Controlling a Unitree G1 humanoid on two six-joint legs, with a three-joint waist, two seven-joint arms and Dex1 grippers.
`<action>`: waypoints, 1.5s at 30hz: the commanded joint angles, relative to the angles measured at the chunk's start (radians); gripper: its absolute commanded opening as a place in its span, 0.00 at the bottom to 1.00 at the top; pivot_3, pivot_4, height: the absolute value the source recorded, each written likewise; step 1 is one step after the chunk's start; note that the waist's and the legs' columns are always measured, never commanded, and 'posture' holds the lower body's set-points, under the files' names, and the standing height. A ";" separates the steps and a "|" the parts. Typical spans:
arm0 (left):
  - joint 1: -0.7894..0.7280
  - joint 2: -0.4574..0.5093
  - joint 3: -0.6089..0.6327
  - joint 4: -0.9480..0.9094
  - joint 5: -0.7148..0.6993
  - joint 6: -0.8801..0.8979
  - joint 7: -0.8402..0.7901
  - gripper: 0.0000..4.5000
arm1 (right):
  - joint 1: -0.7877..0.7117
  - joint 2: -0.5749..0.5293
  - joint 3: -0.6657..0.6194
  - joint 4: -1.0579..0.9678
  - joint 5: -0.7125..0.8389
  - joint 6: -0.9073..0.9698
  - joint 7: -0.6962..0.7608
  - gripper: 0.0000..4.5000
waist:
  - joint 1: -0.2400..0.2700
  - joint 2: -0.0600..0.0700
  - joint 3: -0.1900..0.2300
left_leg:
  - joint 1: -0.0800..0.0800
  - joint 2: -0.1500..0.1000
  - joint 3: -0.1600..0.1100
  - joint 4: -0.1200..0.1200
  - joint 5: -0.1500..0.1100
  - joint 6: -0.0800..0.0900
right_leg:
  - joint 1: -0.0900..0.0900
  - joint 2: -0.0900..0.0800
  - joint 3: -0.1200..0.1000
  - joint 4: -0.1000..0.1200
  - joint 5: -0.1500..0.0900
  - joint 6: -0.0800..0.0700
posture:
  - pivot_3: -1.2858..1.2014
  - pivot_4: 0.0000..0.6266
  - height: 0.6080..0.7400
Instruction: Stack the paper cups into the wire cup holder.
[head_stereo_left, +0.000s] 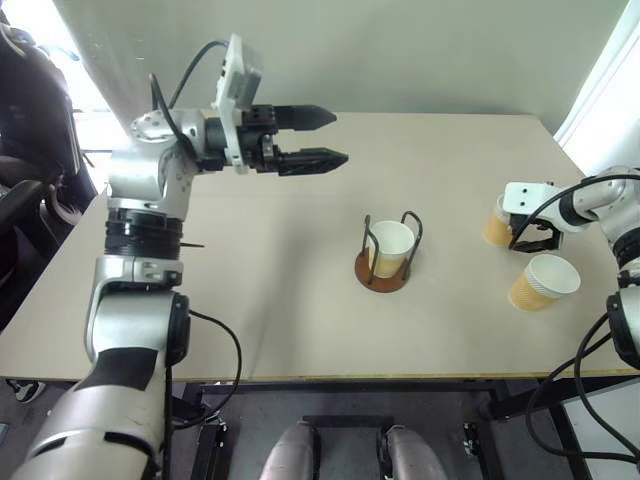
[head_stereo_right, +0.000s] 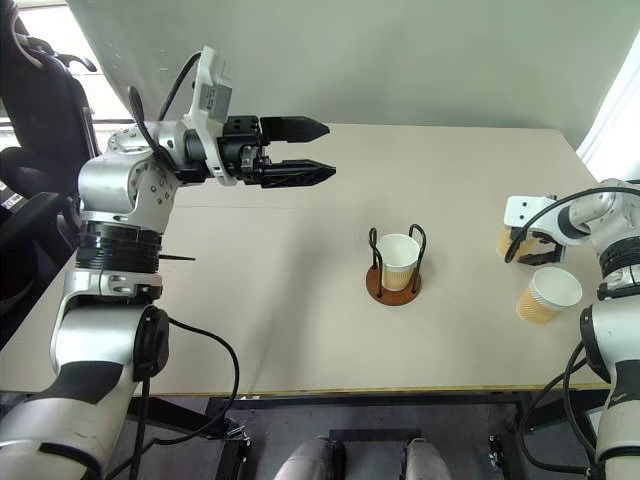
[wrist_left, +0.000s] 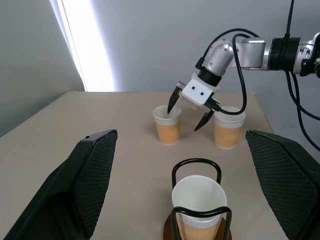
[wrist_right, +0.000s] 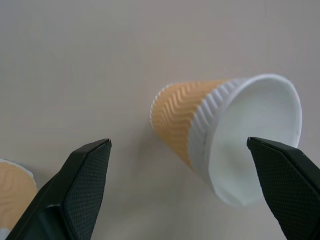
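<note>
The wire cup holder (head_stereo_left: 385, 270) stands mid-table with one tan paper cup (head_stereo_left: 390, 245) upright inside its loops. Two more paper cups stand at the table's right side: a farther one (head_stereo_left: 496, 223) and a nearer one (head_stereo_left: 543, 282). My right gripper (head_stereo_left: 532, 236) hangs open just above the farther cup (wrist_right: 200, 125), tilted down. That cup sits between its spread fingers, untouched. In the left wrist view, one right finger (wrist_left: 172, 100) is at the farther cup's rim and the other is between the two cups. My left gripper (head_stereo_left: 340, 137) is raised over the table's far left, pointing right, open and empty.
The beige table (head_stereo_left: 250, 300) has a wall along its far edge. Its right edge runs close past the two loose cups. A dark chair (head_stereo_left: 30, 150) stands off the left side. Bare tabletop lies between the holder and the loose cups.
</note>
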 joint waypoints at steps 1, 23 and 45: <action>-0.007 0.016 0.022 -0.052 -0.019 -0.008 0.003 0.98 | -0.035 -0.006 0.004 0.002 -0.015 -0.002 -0.022 1.00 | 0.000 0.000 0.000 | 0.000 0.000 0.000 0.000 0.000 0.000 | 0.000 0.000 0.000 0.000 0.000 0.000 | 0.52 0.24 1.00; 0.014 0.127 -0.054 0.128 0.048 -0.092 -0.225 0.99 | -0.039 0.032 -0.023 -0.057 0.008 -0.007 0.135 0.01 | -0.001 0.000 0.000 | 0.000 0.000 -0.001 -0.003 -0.001 -0.002 | -0.001 0.000 -0.001 0.000 -0.002 -0.004 | 0.52 0.24 1.00; 0.027 0.139 -0.171 0.259 0.077 -0.270 -0.269 0.99 | 0.068 -0.058 -0.170 -0.873 0.328 0.380 0.536 0.01 | -0.007 0.000 0.000 | -0.001 0.000 -0.002 -0.003 -0.001 -0.003 | -0.003 0.001 -0.001 0.000 -0.004 -0.007 | 0.52 0.24 1.00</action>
